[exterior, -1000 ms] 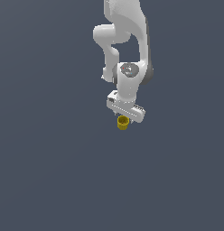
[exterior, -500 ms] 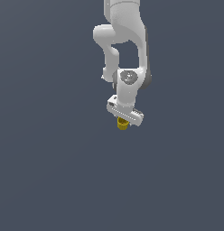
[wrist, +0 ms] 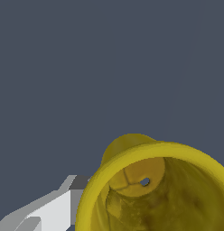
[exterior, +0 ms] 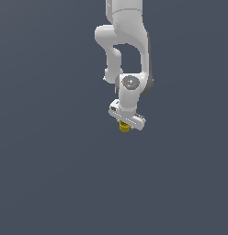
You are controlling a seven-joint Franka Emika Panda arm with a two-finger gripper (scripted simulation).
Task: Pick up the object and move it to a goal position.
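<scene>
Exterior view: the mustard-yellow cup (exterior: 124,127) sits directly under the white gripper (exterior: 125,123); its finger spread is hidden.

Smooth, matt mustard-yellow on the cup (wrist: 177,189) with a mottled, rough-looking inside, glossy white plastic-like shell on the arm (exterior: 127,50), flat matt slate-grey on the ground (exterior: 51,174).

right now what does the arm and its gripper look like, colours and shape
The arm is glossy white, made of thick rounded segments with dark seams at the joints. A round grey disc with a small red mark sits on the wrist joint. The gripper is a white, boxy crossbar. In the wrist view, one finger looks white and angular with a grey top. No cables show.
</scene>
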